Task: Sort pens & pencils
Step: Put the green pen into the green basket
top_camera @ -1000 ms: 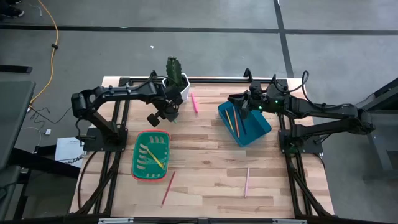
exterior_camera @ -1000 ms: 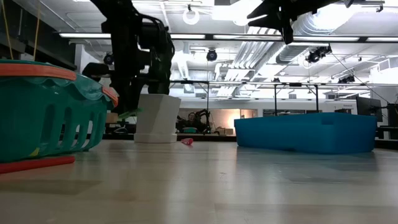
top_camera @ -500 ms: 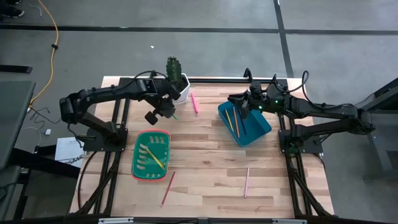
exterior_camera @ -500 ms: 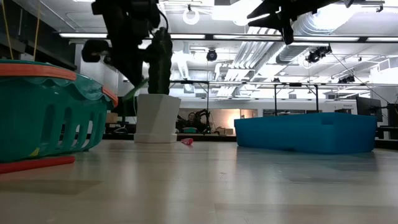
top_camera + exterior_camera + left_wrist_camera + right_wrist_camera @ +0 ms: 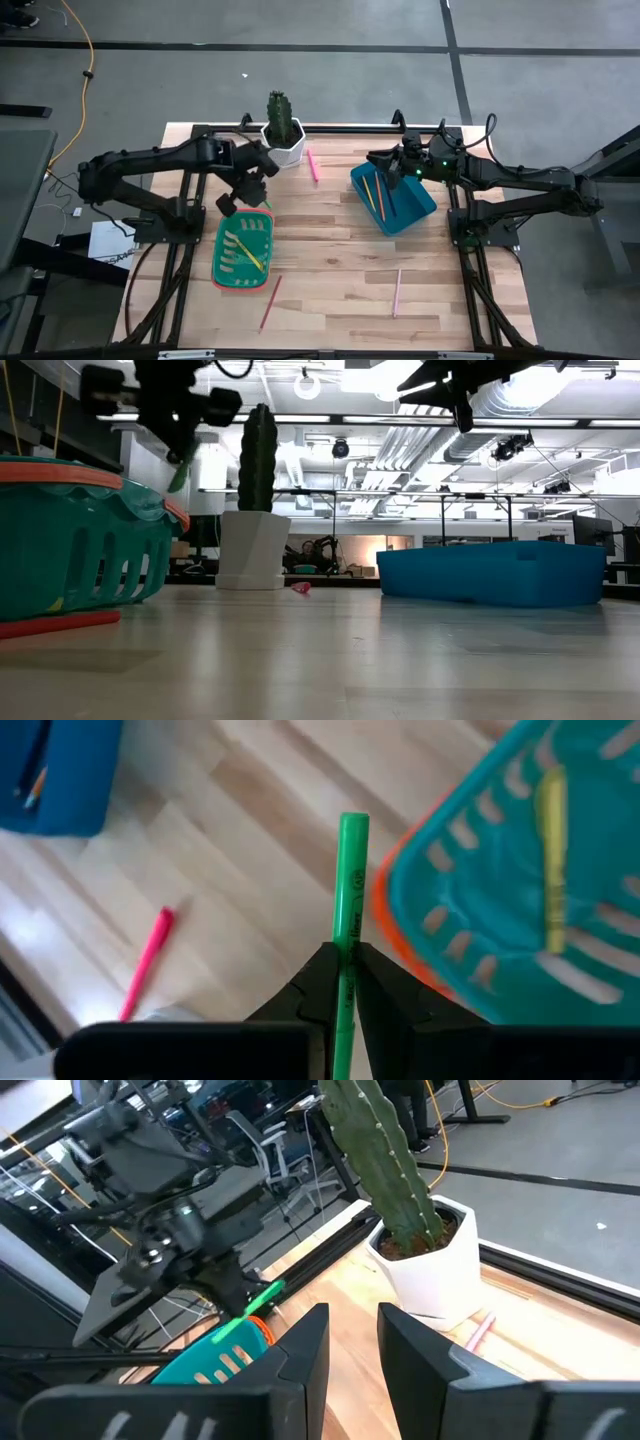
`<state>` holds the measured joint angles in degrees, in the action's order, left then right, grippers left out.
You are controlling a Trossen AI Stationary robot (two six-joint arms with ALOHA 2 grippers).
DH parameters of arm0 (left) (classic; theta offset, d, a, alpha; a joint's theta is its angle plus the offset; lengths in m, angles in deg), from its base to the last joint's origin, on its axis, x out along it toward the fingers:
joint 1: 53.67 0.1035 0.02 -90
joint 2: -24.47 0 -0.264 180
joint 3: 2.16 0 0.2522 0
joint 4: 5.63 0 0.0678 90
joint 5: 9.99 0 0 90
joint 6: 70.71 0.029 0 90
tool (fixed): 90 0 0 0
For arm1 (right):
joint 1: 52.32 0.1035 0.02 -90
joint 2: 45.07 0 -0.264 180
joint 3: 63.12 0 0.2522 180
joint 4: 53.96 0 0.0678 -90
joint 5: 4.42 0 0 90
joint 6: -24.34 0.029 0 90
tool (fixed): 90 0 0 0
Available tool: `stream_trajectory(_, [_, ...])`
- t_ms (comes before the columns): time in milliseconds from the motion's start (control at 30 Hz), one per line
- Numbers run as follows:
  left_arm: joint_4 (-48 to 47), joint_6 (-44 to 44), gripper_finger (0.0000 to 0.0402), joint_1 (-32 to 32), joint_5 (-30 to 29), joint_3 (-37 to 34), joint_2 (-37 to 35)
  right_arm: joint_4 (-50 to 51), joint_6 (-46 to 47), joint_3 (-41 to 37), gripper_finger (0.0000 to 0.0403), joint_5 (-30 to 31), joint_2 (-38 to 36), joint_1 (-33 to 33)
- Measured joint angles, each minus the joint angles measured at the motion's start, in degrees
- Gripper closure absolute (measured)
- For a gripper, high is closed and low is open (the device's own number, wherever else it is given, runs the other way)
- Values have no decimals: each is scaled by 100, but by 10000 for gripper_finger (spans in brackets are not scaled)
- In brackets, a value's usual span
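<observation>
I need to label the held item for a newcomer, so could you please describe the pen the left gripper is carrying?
Find the teal slotted basket with the orange rim on the table's left side. Just above its far edge hangs the left gripper, shut on a bright green plastic pen. It is the only stick off the table.

Left arm: reaching across from the table's left side, left gripper [image 5: 341,982] hanging raised off the surface, fingers pinching a thin stick. Right arm: extending in from the right, right gripper [image 5: 353,1342] hovering high, fingers standing apart, gripping nothing.
</observation>
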<state>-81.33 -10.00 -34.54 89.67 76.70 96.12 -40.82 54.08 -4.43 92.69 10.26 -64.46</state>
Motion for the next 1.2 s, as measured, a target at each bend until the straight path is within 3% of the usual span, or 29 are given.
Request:
stream_trajectory(633, [-94,-1845,378,-1992,643,-192,-536,-1,146,1,322,9,0,0])
stream_trajectory(967, [516,-2393,378,-2610,604,-1080,-532,0,135,0,322,7,0,0])
stream_trajectory(1200, [518,-2503,378,-2626,76,-1457,-532,0,135,0,322,-38,0,0])
